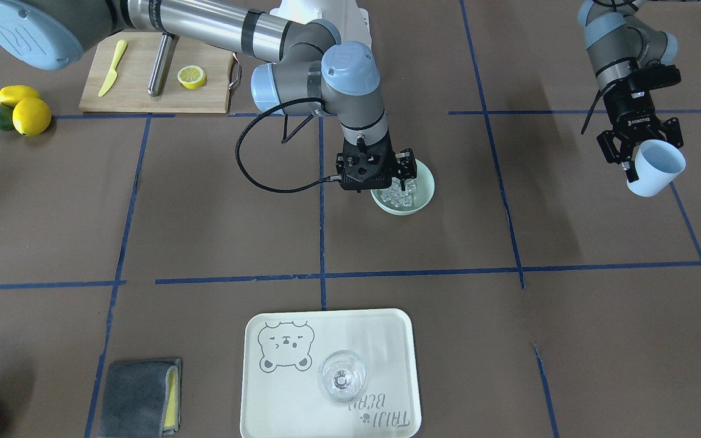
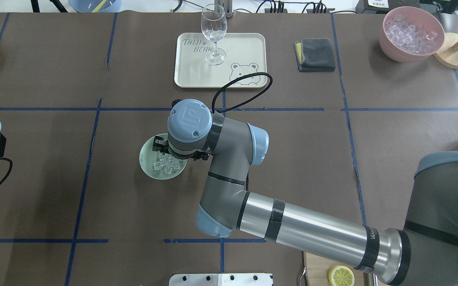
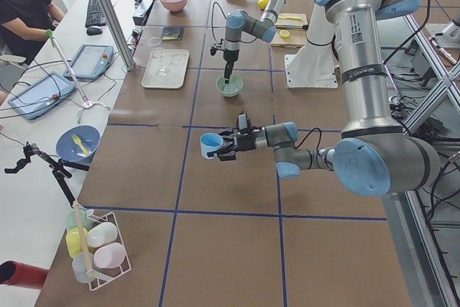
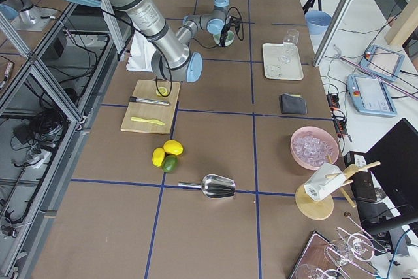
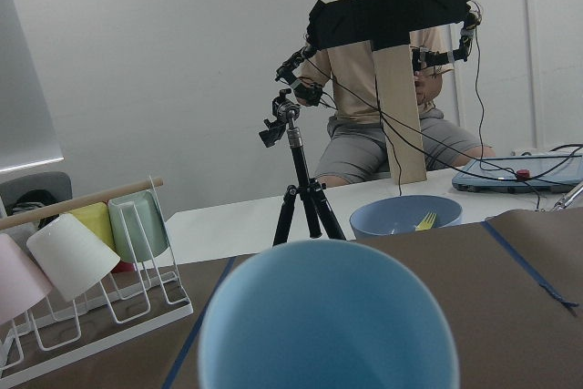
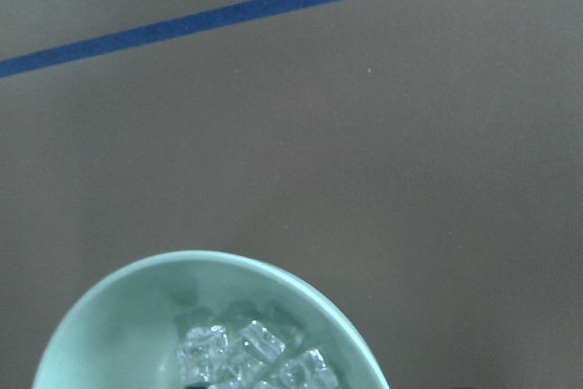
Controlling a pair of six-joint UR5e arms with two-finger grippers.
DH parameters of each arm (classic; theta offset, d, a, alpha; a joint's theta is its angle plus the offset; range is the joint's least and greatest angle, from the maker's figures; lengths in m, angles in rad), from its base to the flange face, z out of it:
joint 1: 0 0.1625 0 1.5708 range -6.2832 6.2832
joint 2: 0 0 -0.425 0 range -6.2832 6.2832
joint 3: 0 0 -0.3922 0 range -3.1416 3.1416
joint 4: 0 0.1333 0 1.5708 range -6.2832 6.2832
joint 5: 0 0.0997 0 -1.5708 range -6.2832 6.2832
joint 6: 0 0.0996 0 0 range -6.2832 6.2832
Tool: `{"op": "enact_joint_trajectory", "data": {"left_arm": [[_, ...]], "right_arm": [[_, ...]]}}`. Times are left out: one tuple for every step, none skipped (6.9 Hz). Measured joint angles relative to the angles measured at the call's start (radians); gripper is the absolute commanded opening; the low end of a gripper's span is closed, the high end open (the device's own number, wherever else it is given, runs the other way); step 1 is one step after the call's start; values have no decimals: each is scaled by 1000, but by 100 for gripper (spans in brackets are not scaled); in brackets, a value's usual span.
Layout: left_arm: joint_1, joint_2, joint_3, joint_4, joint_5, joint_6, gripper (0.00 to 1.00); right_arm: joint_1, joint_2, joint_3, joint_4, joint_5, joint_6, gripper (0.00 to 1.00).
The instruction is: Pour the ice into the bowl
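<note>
Left gripper (image 1: 633, 159) is being shown closed around a light blue smooth-sided cup (image 1: 656, 168), and that cup is being held up off the brown paper-covered table (image 1: 204, 213), tipped onto its side and well apart from the bowl. On the left wrist camera, the cup's rounded blue edge is being seen filling the lower frame.

Over at the middle of the table, the right gripper (image 1: 403, 176) is being pointed straight down over the round pale mint-green matte bowl (image 1: 427, 182). Its dark fingertips are being seen low over the bowl's inside. They stand wide apart, but whether anything is being touched cannot be told, as the wrist body is being seen in front of them.

Small clear glassy ice cubes (image 1: 404, 196) are being seen heaped together in the bottom of the bowl, and the right wrist camera is showing the same cluster.

Near the operators' edge, a clear stemmed glass (image 1: 342, 377) is being shown upright on a cream rectangular tray (image 1: 302, 413).
</note>
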Motion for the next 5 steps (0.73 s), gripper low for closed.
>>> {"op": "enact_joint_trajectory", "data": {"left_arm": [[3, -4, 1, 4, -3, -1, 0], [5, -7, 2, 6, -6, -2, 0], [8, -10, 7, 6, -9, -3, 0], [16, -21, 23, 7, -10, -16, 0], [36, -41, 48, 10, -9, -47, 0]], "right_arm": [[-6, 2, -11, -3, -1, -4, 0], [-8, 3, -13, -5, -2, -6, 0], [-8, 5, -9, -6, -2, -7, 0], [-7, 5, -3, -6, -2, -8, 0], [-5, 5, 5, -6, -1, -8, 0]]}}
